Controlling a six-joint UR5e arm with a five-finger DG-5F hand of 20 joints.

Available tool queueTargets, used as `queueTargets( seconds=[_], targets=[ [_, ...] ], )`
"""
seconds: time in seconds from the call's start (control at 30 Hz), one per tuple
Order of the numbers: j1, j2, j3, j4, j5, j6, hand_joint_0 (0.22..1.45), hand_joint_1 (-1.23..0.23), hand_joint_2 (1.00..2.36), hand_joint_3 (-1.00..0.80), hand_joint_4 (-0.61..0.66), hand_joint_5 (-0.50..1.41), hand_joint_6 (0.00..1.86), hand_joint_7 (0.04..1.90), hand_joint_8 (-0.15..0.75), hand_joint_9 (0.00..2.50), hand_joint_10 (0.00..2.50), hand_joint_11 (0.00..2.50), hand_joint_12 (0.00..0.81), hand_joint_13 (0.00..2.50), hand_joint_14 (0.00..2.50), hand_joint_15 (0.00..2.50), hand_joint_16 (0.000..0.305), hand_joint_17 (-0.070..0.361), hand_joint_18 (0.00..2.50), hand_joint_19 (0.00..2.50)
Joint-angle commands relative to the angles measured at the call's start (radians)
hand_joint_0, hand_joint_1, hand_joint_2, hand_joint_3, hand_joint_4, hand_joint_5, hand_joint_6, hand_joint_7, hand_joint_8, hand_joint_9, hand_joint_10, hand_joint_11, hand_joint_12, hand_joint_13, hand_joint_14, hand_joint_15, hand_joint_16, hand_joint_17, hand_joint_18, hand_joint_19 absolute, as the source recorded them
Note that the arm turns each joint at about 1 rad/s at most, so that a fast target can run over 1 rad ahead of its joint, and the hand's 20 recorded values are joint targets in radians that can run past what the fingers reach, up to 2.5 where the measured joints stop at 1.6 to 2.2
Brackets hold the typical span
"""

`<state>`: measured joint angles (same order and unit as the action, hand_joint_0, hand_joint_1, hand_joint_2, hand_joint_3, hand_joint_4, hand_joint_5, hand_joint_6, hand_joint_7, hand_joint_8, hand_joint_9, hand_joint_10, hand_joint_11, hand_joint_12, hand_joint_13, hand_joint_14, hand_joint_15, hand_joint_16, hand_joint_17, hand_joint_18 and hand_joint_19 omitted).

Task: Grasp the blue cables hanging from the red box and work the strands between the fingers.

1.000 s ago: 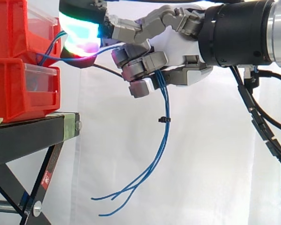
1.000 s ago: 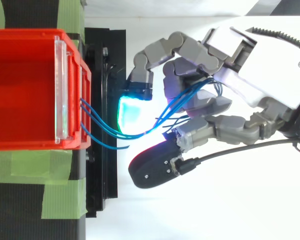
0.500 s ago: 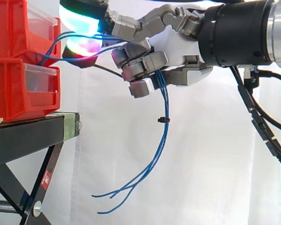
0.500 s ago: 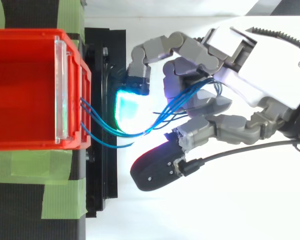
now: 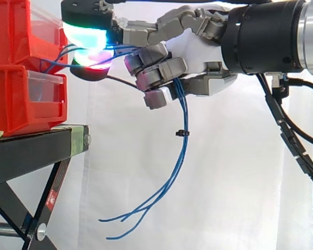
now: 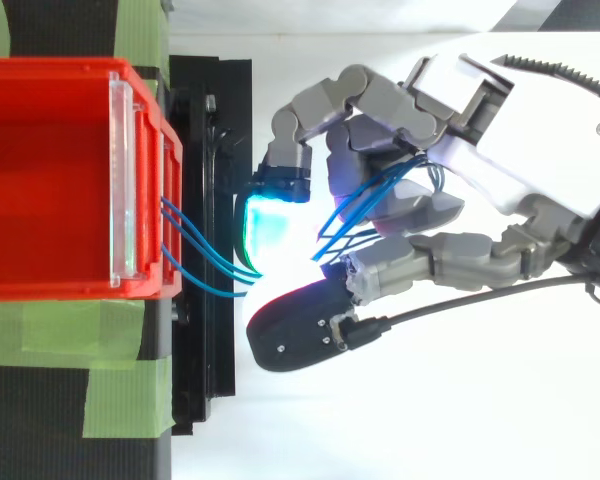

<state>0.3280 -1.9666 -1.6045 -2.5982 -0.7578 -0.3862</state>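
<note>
Thin blue cables (image 5: 183, 151) come out of the upper red box (image 5: 15, 31) at its front edge, run right to my hand (image 5: 201, 52), pass between its curled fingers and hang down with loose ends low in the side view. From above, the strands (image 6: 202, 266) leave the red box (image 6: 50, 180) and rise into the hand (image 6: 500, 130). One long finger with a glowing green-cyan pad (image 5: 86, 35) and the thumb with a red-lit pad (image 6: 290, 335) reach close to the box, on either side of the strands. The hand is shut on the cables.
A second red bin (image 5: 26, 99) sits below the first on a black stand (image 5: 36, 148) with diagonal legs. Green tape (image 6: 80, 350) crosses the stand top beside the box. A white curtain hangs behind, and a small black tie (image 5: 182, 133) clings to the hanging strands.
The thumb has shifted left, closer to the box, with the glowing pads closing on the strands. The loose cable ends have swung slightly left and down.
</note>
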Motion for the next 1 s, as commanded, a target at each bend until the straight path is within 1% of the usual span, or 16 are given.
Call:
queueTargets(
  seconds=[0.0, 0.1, 0.13, 0.23, 0.27, 0.3, 0.37, 0.4, 0.5, 0.6, 0.73, 0.77, 0.83, 0.87, 0.93, 0.97],
  targets=[
    [-0.001, 0.0, 0.0, 0.0, 0.0, 0.001, 1.17, -0.59, 1.01, -0.36, 0.17, 0.11, 0.81, 1.09, 0.376, 0.67, 2.5, 2.46, 0.418, 1.0, 2.5, 1.32, 0.045, 0.102, 1.37, 1.28],
    [0.0, 0.0, 0.0, 0.0, 0.0, 0.001, 1.2, -0.58, 1.02, -0.4, 0.17, 0.25, 0.6, 1.21, 0.376, 0.67, 2.5, 2.46, 0.418, 1.0, 2.5, 1.32, 0.045, 0.102, 1.37, 1.28],
    [0.0, 0.0, 0.0, 0.0, 0.0, 0.003, 1.19, -0.57, 1.02, -0.41, 0.17, 0.26, 0.59, 1.21, 0.376, 0.67, 2.5, 2.46, 0.418, 1.0, 2.5, 1.32, 0.045, 0.102, 1.37, 1.28],
    [0.0, 0.0, 0.0, 0.0, 0.0, 0.003, 1.08, -0.55, 1.01, -0.24, 0.16, 0.28, 0.56, 1.27, 0.376, 0.67, 2.5, 2.46, 0.418, 1.0, 2.5, 1.32, 0.045, 0.102, 1.37, 1.28],
    [0.0, 0.0, 0.0, 0.0, 0.0, 0.001, 1.0, -0.53, 1.01, -0.18, 0.2, 0.24, 0.54, 1.27, 0.376, 0.67, 2.5, 2.46, 0.418, 1.0, 2.5, 1.32, 0.045, 0.102, 1.37, 1.28],
    [0.0, 0.0, 0.0, 0.0, 0.0, 0.003, 0.87, -0.5, 1.0, -0.3, 0.28, 0.19, 0.61, 1.24, 0.376, 0.67, 2.5, 2.46, 0.418, 1.0, 2.5, 1.32, 0.045, 0.102, 1.37, 1.28],
    [0.0, 0.0, 0.0, -0.002, 0.0, 0.003, 0.82, -0.47, 1.01, -0.46, 0.27, 0.17, 0.64, 1.25, 0.376, 0.67, 2.5, 2.46, 0.418, 1.0, 2.5, 1.32, 0.045, 0.102, 1.37, 1.28],
    [0.0, 0.0, 0.0, 0.0, 0.0, 0.003, 0.8, -0.46, 1.01, -0.57, 0.26, 0.16, 0.78, 1.25, 0.376, 0.67, 2.5, 2.46, 0.418, 1.0, 2.5, 1.32, 0.045, 0.102, 1.37, 1.28],
    [0.0, 0.0, 0.0, 0.0, 0.0, 0.003, 0.78, -0.49, 1.01, -0.75, 0.25, 0.12, 1.05, 1.2, 0.376, 0.67, 2.5, 2.46, 0.418, 1.0, 2.5, 1.32, 0.045, 0.102, 1.37, 1.28],
    [0.0, 0.0, 0.0, 0.0, 0.0, 0.0, 0.78, -0.5, 1.01, -0.81, 0.25, 0.12, 1.27, 1.17, 0.376, 0.67, 2.5, 2.46, 0.418, 1.0, 2.5, 1.32, 0.045, 0.102, 1.37, 1.28],
    [0.0, 0.0, 0.0, 0.001, 0.0, 0.0, 0.8, -0.54, 1.01, -0.86, 0.25, 0.12, 1.31, 1.18, 0.376, 0.67, 2.5, 2.46, 0.418, 1.0, 2.5, 1.32, 0.045, 0.102, 1.37, 1.28],
    [-0.001, 0.0, 0.0, 0.001, 0.0, 0.0, 0.8, -0.54, 1.01, -0.89, 0.25, 0.12, 1.31, 1.15, 0.376, 0.67, 2.5, 2.46, 0.418, 1.0, 2.5, 1.32, 0.045, 0.102, 1.37, 1.28],
    [0.0, 0.0, 0.0, 0.001, 0.0, 0.0, 0.77, -0.55, 1.0, -1.0, 0.25, 0.1, 1.16, 1.14, 0.376, 0.67, 2.5, 2.46, 0.418, 1.0, 2.5, 1.32, 0.045, 0.102, 1.37, 1.28],
    [-0.001, 0.0, 0.0, 0.001, 0.0, -0.002, 0.74, -0.55, 1.0, -1.0, 0.26, 0.1, 1.05, 1.14, 0.376, 0.67, 2.5, 2.46, 0.418, 1.0, 2.5, 1.32, 0.045, 0.102, 1.37, 1.28],
    [-0.001, -0.001, 0.0, 0.0, 0.0, 0.001, 0.7, -0.55, 1.0, -1.0, 0.26, 0.08, 0.96, 1.12, 0.376, 0.67, 2.5, 2.46, 0.418, 1.0, 2.5, 1.32, 0.045, 0.102, 1.37, 1.28],
    [-0.001, 0.0, 0.0, -0.002, 0.0, 0.001, 0.67, -0.55, 1.0, -1.0, 0.28, 0.07, 0.81, 1.13, 0.376, 0.67, 2.5, 2.46, 0.418, 1.0, 2.5, 1.32, 0.045, 0.102, 1.37, 1.28]
  ],
)
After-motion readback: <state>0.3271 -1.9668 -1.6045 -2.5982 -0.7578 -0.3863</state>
